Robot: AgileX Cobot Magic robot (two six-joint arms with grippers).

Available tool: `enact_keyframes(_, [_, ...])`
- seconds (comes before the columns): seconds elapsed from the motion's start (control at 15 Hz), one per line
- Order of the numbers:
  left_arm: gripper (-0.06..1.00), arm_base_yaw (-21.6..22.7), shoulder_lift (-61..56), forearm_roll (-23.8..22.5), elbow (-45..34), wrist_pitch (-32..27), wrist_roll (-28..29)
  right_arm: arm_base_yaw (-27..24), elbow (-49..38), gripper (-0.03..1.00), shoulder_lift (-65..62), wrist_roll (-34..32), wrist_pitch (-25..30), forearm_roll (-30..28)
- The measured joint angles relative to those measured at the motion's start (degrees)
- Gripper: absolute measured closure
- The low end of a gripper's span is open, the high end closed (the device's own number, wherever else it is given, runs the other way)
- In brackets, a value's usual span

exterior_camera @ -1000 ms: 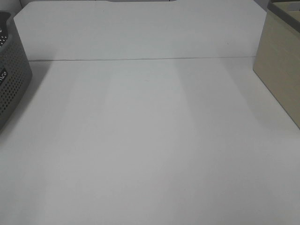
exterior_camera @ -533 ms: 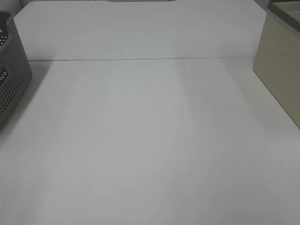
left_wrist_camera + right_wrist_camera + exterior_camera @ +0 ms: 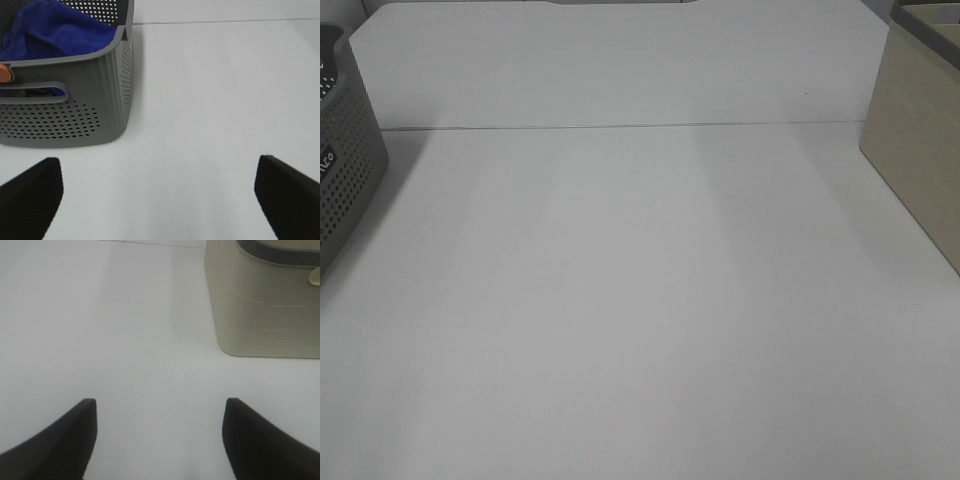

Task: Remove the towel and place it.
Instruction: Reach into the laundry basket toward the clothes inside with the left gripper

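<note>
Nothing had moved over the last second. The towel lay bunched inside the grey perforated basket, ungrasped. The left hand and right hand stood wide and empty above the tabletop, so lifting it out and placing it both remained.

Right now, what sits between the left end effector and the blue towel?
In the left wrist view, bare white table, then the wall of the grey perforated basket, separate the left end effector from the towel, which lies inside it.
</note>
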State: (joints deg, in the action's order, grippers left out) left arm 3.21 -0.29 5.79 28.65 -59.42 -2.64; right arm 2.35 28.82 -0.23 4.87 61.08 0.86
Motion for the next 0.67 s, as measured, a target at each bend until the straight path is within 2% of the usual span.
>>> enact_keyframes(0.2, [-0.04, 0.0, 0.3, 0.0, 0.0, 0.0, 0.0, 0.0, 0.0, 0.27, 0.0, 0.0, 0.0, 0.0])
enact_keyframes(0.33, [-0.04, 0.0, 4.8, 0.0, 2.2, -1.4, -2.1, 0.0, 0.0, 0.27, 0.0, 0.0, 0.0, 0.0])
enact_keyframes(0.4, [-0.04, 0.0, 8.3, 0.0, 4.6, -1.8, -5.2, 0.0, 0.0, 0.27, 0.0, 0.0, 0.0, 0.0])
enact_keyframes(0.67, [-0.04, 0.0, 29.6, 0.0, 17.1, -1.5, -26.1, 0.0, 0.0, 0.27, 0.0, 0.0, 0.0, 0.0])
